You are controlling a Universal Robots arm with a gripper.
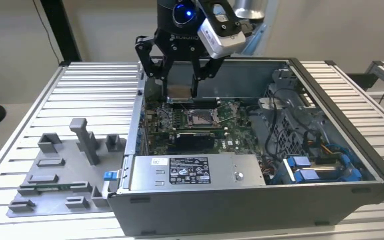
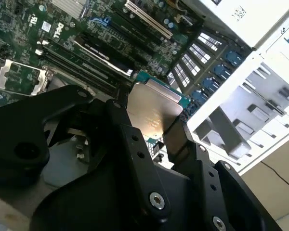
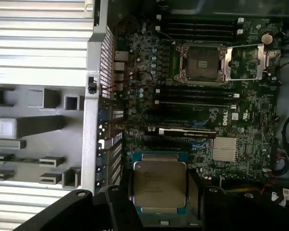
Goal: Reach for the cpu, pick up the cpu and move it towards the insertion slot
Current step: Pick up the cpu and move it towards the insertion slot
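Slatted metal worktop (image 1: 92, 85) carried everything: an open computer case (image 1: 245, 210) with its open face upward and, just beside it on the exterior view's left, a grey tray (image 1: 58, 172) of recesses. Inside the case the motherboard (image 1: 235, 122) lay flat, so it could be reached from above. The case walls, the power supply (image 1: 192, 172) at the near side and the cables (image 1: 312, 160) on the exterior view's right fenced that room in.

The insertion slot (image 3: 202, 62) sat near the middle of the board. Its hinged frame (image 3: 248, 61) was swung aside, which I judged was why the dark grid lay bare to take a chip.

The hand (image 1: 181, 86) hung over the board, higher than the case's rim, its fingers (image 2: 176, 139) clamped on two opposite edges of the cpu (image 3: 159, 185). That grip left the silvery face upward and the chip roughly level, presumably so its underside could meet the socket squarely.

The cpu was lifted clear of the board and touched nothing but the fingers. It was apart from the slot, with rows of long connector slots between them in the first wrist view. That stretch of board had an upright expansion card standing on it.
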